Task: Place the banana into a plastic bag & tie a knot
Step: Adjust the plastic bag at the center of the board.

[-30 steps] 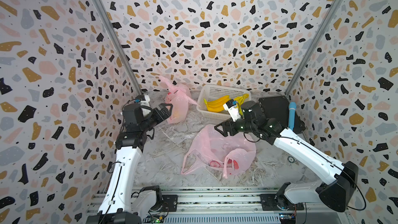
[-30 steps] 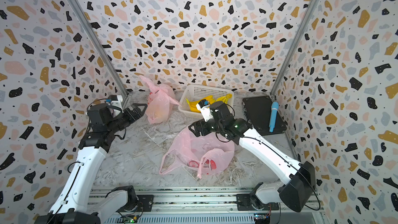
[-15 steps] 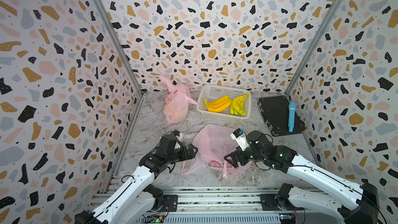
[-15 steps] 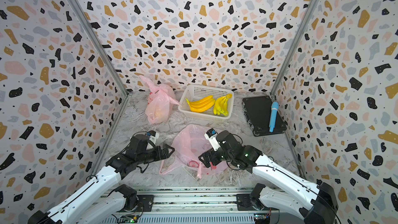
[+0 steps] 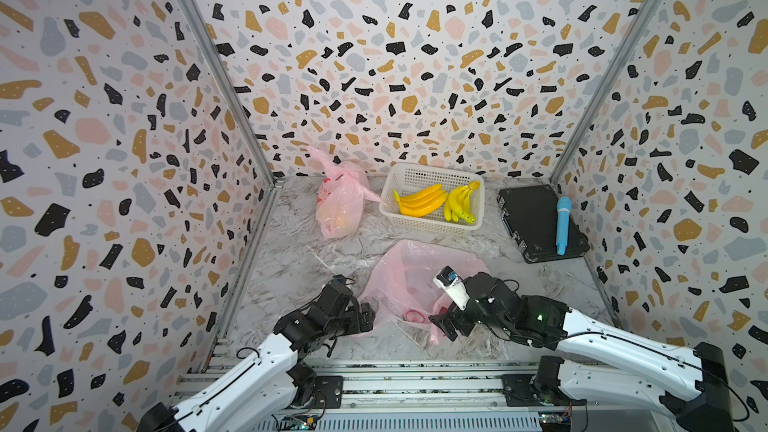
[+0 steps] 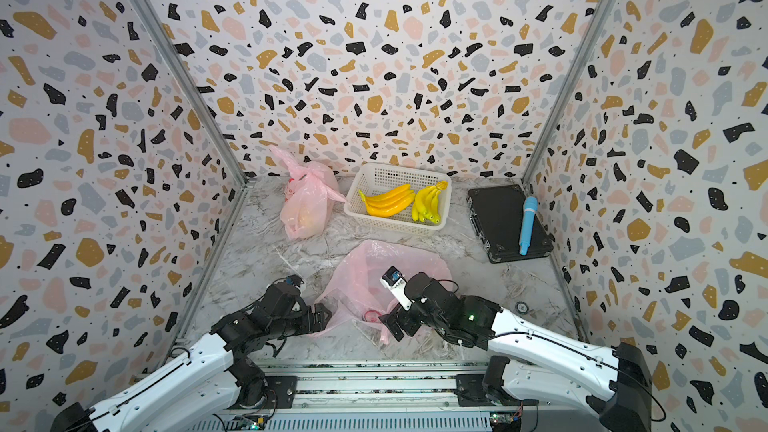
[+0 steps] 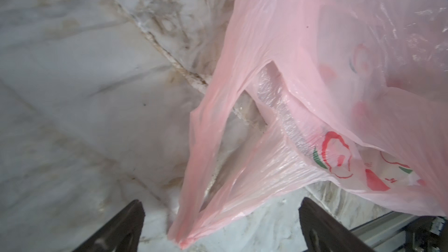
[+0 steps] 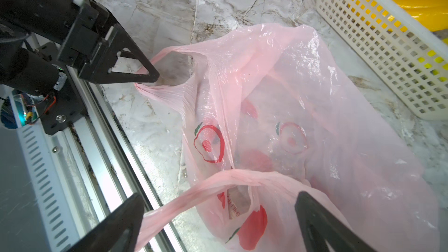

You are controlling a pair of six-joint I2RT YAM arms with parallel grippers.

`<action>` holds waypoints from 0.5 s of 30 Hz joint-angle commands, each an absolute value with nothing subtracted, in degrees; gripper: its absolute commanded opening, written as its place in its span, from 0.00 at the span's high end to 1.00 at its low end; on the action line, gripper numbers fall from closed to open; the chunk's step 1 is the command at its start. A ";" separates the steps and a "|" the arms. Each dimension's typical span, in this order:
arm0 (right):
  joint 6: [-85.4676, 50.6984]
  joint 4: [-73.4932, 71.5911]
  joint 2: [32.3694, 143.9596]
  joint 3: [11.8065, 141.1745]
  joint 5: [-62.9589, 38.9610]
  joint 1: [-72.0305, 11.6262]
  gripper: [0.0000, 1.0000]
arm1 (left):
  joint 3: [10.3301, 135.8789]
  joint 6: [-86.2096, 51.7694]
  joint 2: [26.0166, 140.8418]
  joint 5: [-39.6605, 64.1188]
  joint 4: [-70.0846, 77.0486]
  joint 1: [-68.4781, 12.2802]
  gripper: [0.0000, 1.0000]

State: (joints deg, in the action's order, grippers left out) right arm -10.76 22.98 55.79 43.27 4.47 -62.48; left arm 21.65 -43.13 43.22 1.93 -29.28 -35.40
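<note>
Right wrist view: translucent pink plastic bag (image 8: 315, 107), red fruit prints; left hand (image 8: 149, 72) and right hand (image 8: 218, 214) wide open, empty.

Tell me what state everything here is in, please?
Front bag: untied, lying flat, no banana inside.
Back bag: knotted, something inside.
Bananas: two bunches, in the basket.
Basket: upright.
Case: closed.
Microphone: lying on the case.
Left gripper: open, bag handle between its jaws.
Right gripper: open, other handle between its jaws.
</note>
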 commanded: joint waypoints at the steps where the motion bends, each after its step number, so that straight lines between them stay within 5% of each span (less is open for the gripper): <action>1: -6.85 20.38 57.29 42.73 7.31 -63.55 0.00 | 19.51 -44.54 42.55 -3.00 -30.25 -35.77 0.00; 9: -2.34 14.72 58.69 40.05 8.33 -67.06 0.00 | 17.92 -46.16 53.48 -1.63 -19.29 -38.34 0.21; 15: -3.89 15.10 61.70 41.00 15.28 -67.06 0.03 | 19.94 -44.86 58.50 -4.68 -19.44 -39.01 0.84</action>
